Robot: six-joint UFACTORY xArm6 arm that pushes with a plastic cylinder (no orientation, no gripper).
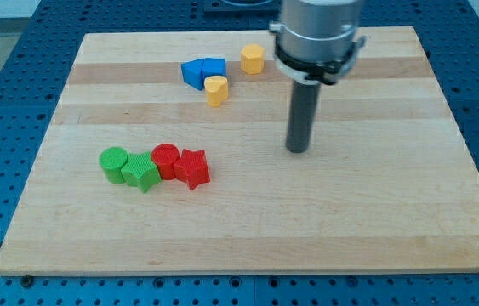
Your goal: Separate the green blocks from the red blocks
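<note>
Camera view: wooden desk (375, 229) bearing, lower left, a touching row of green cylinder (113, 163), green star (141, 172), red cylinder (166, 160), red star (193, 167); my tip (297, 150), no hand, holding nothing, right of centre, well apart from them.

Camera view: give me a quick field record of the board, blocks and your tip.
board: wooden board
green pair: green cylinder touching green star
red pair: red cylinder touching red star
row: green star and red cylinder touch; not separated
other blocks: blue blocks, two yellow blocks near view's top
my tip: right of the red star, apart from every block
</note>
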